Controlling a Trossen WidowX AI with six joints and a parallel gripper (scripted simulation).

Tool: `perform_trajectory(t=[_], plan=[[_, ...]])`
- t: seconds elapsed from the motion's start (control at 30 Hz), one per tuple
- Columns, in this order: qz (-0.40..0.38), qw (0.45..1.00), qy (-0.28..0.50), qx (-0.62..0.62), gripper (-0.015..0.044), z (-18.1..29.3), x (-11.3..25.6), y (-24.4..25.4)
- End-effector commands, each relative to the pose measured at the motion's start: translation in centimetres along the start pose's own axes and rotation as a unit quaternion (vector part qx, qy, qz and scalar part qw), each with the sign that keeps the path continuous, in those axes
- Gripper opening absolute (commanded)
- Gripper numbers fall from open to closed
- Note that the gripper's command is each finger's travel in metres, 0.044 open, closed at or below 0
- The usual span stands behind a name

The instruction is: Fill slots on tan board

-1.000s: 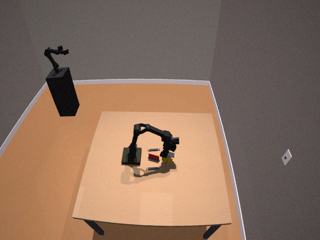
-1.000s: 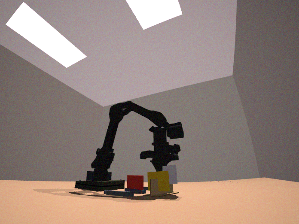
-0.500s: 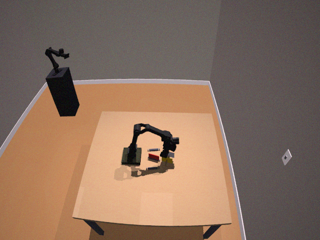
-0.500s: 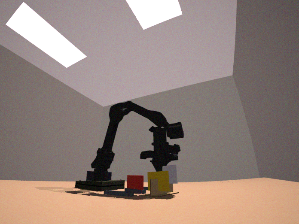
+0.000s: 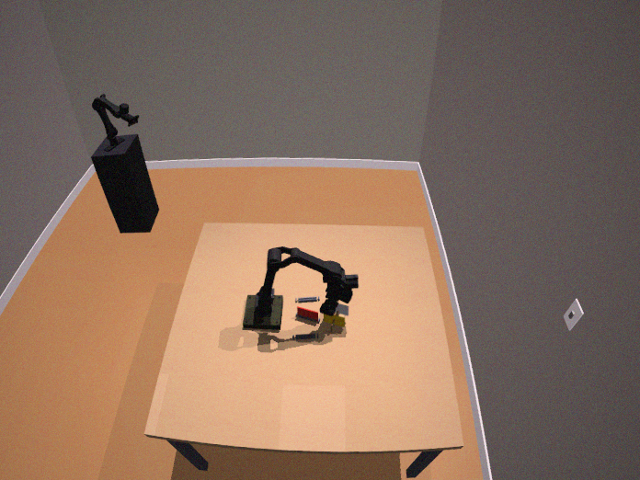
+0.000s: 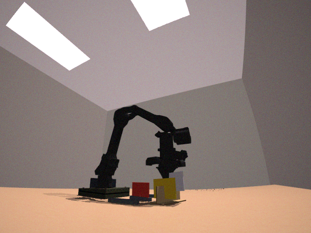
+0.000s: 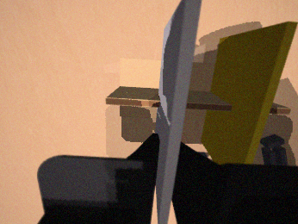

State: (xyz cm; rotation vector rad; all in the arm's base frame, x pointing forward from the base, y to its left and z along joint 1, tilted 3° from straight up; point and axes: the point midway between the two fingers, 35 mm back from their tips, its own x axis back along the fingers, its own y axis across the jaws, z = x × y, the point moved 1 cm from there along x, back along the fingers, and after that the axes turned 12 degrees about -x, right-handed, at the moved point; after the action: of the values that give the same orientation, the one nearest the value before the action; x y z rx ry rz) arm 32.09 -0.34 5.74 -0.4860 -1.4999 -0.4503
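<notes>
The gripper (image 5: 329,311) (image 6: 165,176) (image 7: 168,141) is shut on the pale lavender board (image 5: 343,309) (image 6: 179,180) (image 7: 180,86), near its edge. It holds that board upright and crosswise over the standing tan board (image 6: 160,196) (image 7: 133,96). The lavender board stands higher than the yellow board (image 5: 335,320) (image 6: 170,188) (image 7: 245,86), which sits low across the tan board. The lavender board's notch is hidden, so I cannot tell whether it has entered a slot. The red board (image 5: 308,312) (image 6: 140,189) stands in its holder (image 6: 143,199), between the arm base and the tan board.
Two dark holders without boards lie on either side of the red board: one holder (image 5: 307,299) behind it, another holder (image 5: 304,337) (image 6: 123,201) in front. The arm's base (image 5: 263,312) (image 6: 105,192) is to the left. The yellow board stands close beside the gripper.
</notes>
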Motion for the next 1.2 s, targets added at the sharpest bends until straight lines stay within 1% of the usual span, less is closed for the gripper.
perform_trajectory(t=[0.0,1.17], plan=[[0.0,1.0,0.002,-0.005,0.0,0.12,-0.15,-0.05],[0.0,1.0,0.002,0.001,0.0,0.09,-0.14,-0.01]])
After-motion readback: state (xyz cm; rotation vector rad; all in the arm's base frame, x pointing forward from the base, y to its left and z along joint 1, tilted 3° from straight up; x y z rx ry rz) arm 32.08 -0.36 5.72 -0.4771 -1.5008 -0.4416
